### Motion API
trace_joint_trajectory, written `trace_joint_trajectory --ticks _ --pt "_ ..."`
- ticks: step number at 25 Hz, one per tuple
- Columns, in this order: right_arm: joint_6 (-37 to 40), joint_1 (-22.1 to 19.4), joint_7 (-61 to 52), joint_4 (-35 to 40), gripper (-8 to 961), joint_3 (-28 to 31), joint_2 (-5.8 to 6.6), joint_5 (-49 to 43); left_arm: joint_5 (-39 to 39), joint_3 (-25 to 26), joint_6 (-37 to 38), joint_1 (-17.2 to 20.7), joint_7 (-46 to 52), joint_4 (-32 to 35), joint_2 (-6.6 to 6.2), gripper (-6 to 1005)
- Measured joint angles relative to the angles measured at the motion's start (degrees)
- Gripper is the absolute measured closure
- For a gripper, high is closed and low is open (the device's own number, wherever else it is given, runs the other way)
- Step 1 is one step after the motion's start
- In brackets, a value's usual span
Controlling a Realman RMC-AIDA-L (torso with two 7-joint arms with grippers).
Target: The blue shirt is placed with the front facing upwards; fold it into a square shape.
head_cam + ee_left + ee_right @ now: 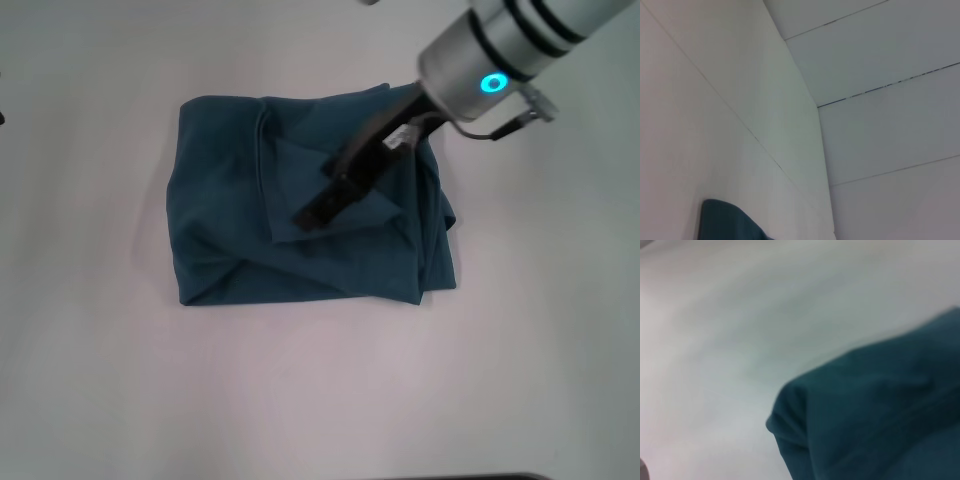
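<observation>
The blue shirt [310, 215] lies on the white table [320, 400] as a rough, wrinkled rectangle with several layers folded over each other. No print or collar shows. My right gripper [312, 216] reaches in from the upper right and its dark tip rests low over a folded flap near the shirt's middle. The right wrist view shows a rounded folded edge of the shirt [875, 415] close up against the pale table. A small corner of the shirt [725, 222] shows in the left wrist view. The left gripper is out of view.
White tabletop surrounds the shirt on all sides in the head view. The right arm's silver wrist with a lit cyan ring [492, 83] hangs above the shirt's far right corner. The left wrist view mostly shows pale panels with thin seams [880, 90].
</observation>
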State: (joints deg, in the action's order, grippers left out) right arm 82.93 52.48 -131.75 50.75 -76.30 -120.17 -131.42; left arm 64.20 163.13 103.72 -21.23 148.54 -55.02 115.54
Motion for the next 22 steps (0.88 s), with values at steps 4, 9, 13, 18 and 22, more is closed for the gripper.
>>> trace_joint_trajectory --ticks 4,9,13,18,22 --pt "-3.8 0.2 2.6 0.3 91 -6.5 -0.06 2.4 0.1 0.0 -0.2 0.0 -1.2 3.3 -0.93 323" --pt "-7.2 0.8 2.5 -0.7 110 -10.8 -0.29 2.8 0.1 0.0 -0.4 0.0 -1.5 4.1 -1.04 323" --pt "-8.6 0.9 2.5 -0.8 125 -13.7 -0.4 5.4 0.1 0.0 -0.5 0.0 -1.7 4.6 -1.07 323" --pt "-9.5 0.9 1.6 -0.8 144 -16.8 -0.36 5.9 0.1 0.0 -0.5 -0.1 -1.9 5.0 -1.13 323" --pt "-9.5 0.9 -0.7 -0.3 159 -16.5 -0.01 6.0 0.1 0.0 -0.6 -0.2 -2.0 5.0 -1.08 323"
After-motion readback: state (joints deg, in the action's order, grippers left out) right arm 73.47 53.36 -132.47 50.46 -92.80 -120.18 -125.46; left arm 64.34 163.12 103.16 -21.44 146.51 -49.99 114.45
